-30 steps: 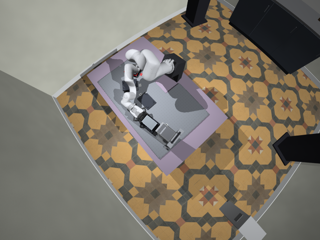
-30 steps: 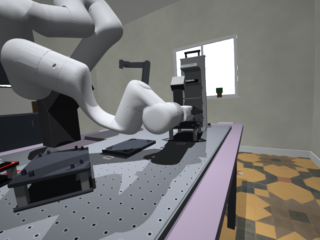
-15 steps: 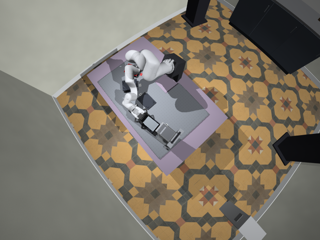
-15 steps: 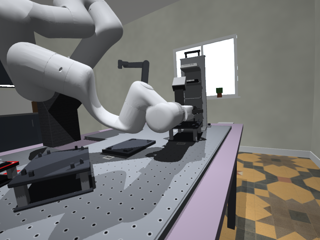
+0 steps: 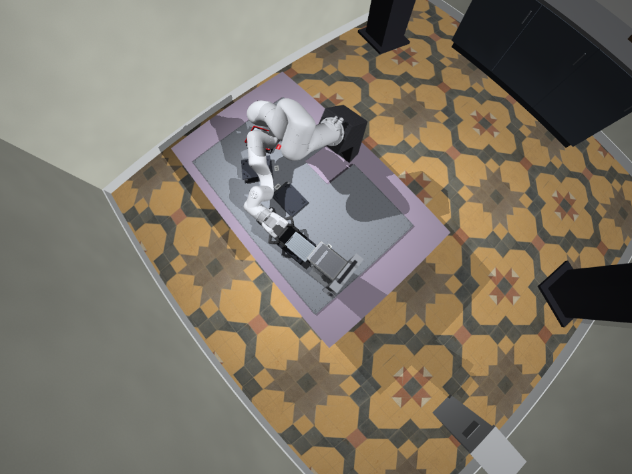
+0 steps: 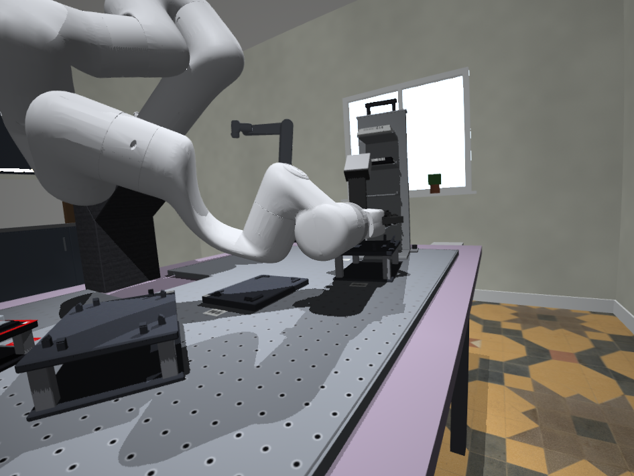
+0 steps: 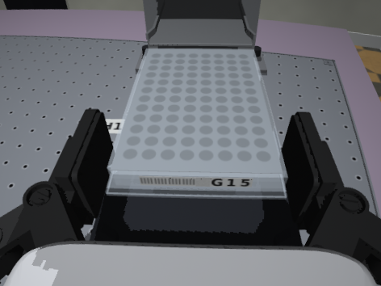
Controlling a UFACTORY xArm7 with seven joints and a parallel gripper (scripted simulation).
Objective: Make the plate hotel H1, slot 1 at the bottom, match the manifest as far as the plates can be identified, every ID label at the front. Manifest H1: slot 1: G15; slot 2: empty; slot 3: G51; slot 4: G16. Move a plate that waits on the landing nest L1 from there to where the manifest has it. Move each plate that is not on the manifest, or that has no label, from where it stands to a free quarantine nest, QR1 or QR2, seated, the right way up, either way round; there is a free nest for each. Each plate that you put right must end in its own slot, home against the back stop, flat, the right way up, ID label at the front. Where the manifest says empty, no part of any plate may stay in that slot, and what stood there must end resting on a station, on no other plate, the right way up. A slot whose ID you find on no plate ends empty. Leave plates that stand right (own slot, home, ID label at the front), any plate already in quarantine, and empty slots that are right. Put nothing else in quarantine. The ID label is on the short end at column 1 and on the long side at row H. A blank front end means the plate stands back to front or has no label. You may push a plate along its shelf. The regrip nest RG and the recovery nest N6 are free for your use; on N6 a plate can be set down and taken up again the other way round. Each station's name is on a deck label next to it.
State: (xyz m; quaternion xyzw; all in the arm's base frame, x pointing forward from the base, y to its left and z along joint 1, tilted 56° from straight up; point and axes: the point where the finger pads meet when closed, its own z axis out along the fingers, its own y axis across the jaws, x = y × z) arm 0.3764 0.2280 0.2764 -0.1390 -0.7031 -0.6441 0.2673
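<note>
My gripper (image 7: 196, 133) is shut on a clear well plate (image 7: 196, 114), one finger on each long side. Its label G15 (image 7: 231, 182) is on the short end that faces the wrist camera. The plate is level, and its far end stands at the open bottom slot of the plate hotel H1 (image 7: 199, 1). In the overhead view the plate (image 5: 298, 244) lies between my gripper (image 5: 282, 233) and the hotel. In the side view my gripper (image 6: 393, 220) is low at the hotel's front (image 6: 381, 179). A labelled plate (image 6: 376, 130) sits in the top slot; its ID is too small to read.
A raised dark nest (image 6: 368, 251) stands below my gripper in front of the hotel. A flat dark nest (image 6: 256, 291) and a raised nest (image 6: 102, 328) stand nearer on the deck. A red-edged nest (image 6: 15, 330) is at the far left. The table edge runs along the right.
</note>
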